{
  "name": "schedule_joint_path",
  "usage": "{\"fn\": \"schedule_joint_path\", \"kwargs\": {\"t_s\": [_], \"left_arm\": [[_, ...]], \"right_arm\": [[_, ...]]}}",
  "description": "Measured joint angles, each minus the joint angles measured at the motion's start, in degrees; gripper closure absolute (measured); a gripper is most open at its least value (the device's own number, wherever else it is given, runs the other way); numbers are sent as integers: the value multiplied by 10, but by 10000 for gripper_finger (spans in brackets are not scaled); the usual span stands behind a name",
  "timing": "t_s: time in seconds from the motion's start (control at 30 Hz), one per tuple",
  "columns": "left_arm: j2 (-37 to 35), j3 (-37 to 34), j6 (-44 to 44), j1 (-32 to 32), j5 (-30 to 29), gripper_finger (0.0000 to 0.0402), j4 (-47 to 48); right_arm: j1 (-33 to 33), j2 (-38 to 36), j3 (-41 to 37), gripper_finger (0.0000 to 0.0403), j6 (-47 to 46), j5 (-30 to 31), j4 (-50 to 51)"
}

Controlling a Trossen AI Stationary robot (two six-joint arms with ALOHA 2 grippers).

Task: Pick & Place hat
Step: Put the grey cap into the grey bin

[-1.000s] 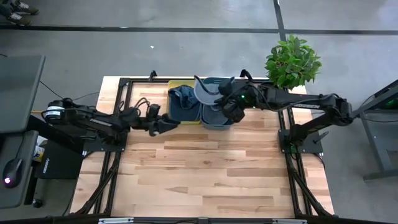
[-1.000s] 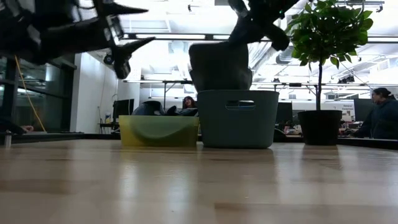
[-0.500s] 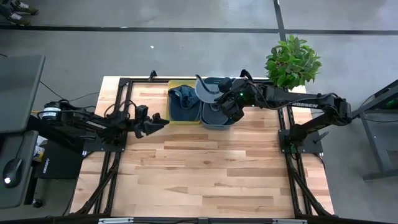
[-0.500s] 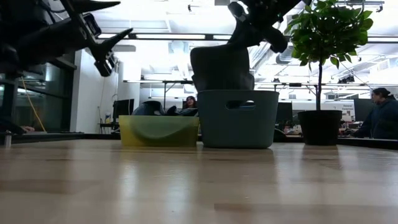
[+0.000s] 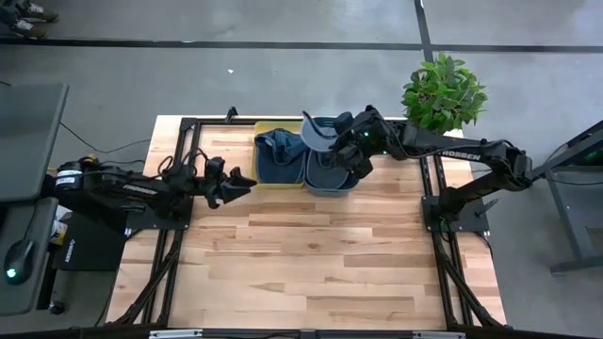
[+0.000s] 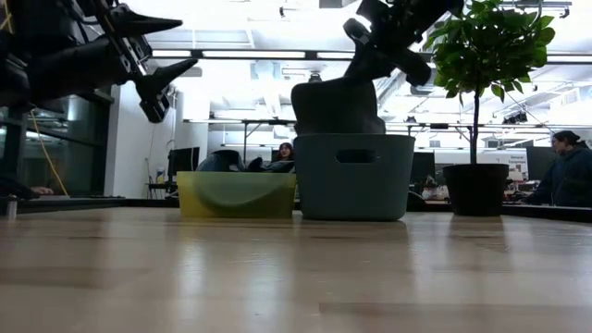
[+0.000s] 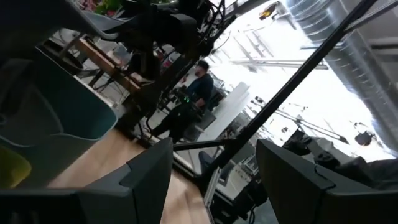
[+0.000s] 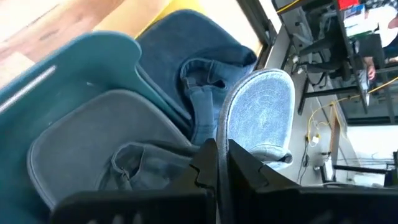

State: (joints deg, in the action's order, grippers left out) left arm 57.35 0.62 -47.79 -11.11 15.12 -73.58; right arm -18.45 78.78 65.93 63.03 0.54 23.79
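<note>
**Operator:** State the condition of the right gripper [image 5: 332, 143].

**Technician:** Clenched. Its two dark fingers [image 8: 205, 165] pinch the thin edge of a grey-blue denim cap [image 8: 258, 115], brim outermost. The right gripper hangs above the teal plastic bin [image 6: 353, 176] at the far edge of the desk [image 5: 320, 254]. In the low view the cap [image 6: 335, 104] hangs partly above the bin's rim, its lower part hidden behind the wall. Contact between the cap and the bin's contents cannot be confirmed.

**Operator:** What does that bin hold?

**Technician:** A grey cap [image 8: 93, 146] lies inside, crown and flat brim showing in the right wrist view.

**Operator:** And adjacent to it?

**Technician:** A low yellow plastic bin [image 6: 236, 194] stands just beside the teal one, on the left arm's side, the two close to touching. A dark blue denim cap [image 5: 278, 151] lies in it.

**Operator:** Left gripper [image 5: 243, 183]?

**Technician:** Released, jaws spread, nothing between them. It hovers above the desk, near the yellow bin, pointing toward it.

**Operator:** Surroundings?

**Technician:** A potted green plant [image 5: 443, 92] in a dark pot stands at the far corner of the desk on the right arm's side. Beyond the desk, one person [image 6: 566, 178] sits at the right edge of the low view and another [image 6: 282, 152] shows behind the bins.
</note>
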Motion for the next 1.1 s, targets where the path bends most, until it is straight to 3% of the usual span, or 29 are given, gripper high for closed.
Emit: {"fn": "schedule_joint_path", "kwargs": {"t_s": [0.13,0.5,0.77,0.93,1.1], "left_arm": [[-23,0,-2,-32,36,173,25],[-62,0,0,-50,45,173,35],[-98,0,-19,-50,70,173,5],[-104,0,-27,-50,71,173,5],[-104,0,-37,-50,72,173,7]], "right_arm": [[-8,0,-12,397,3,-5,-8],[-11,0,-125,397,4,-24,-115],[-11,0,-193,397,91,-23,-151],[-8,1,-230,391,199,26,-182],[7,1,-244,350,221,79,-192]]}}
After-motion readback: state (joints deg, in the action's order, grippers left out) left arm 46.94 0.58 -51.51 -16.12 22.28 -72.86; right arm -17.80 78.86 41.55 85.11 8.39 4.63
